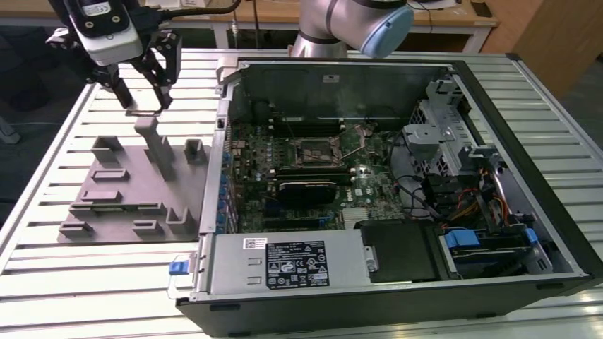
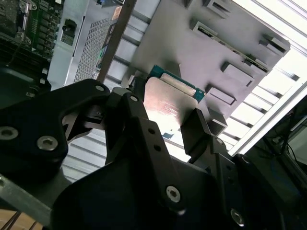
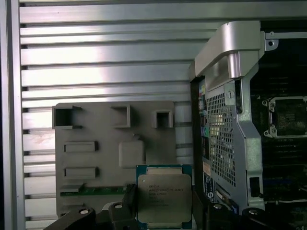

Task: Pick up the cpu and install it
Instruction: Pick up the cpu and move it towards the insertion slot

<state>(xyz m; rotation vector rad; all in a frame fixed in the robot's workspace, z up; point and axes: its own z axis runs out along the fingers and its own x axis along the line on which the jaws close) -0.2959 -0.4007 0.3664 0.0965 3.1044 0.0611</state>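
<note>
The cpu [image 3: 164,199] is shown with a silvery-grey top plate and a thin green rim; in the second wrist view a pinkish sheen is seen on the plate. The fingers [image 2: 195,128] are matt black. The holder block [image 1: 123,191], at the exterior view's left, is plain mid-grey. The tabletop [image 1: 104,289] is silver-white, striped by parallel slats. The computer case [image 1: 377,311] is black, its motherboard [image 1: 377,176] dark green, its power supply [image 1: 282,263] grey with a black-and-white label. The arm [image 1: 330,21] is silver with a pale blue cap.
</note>
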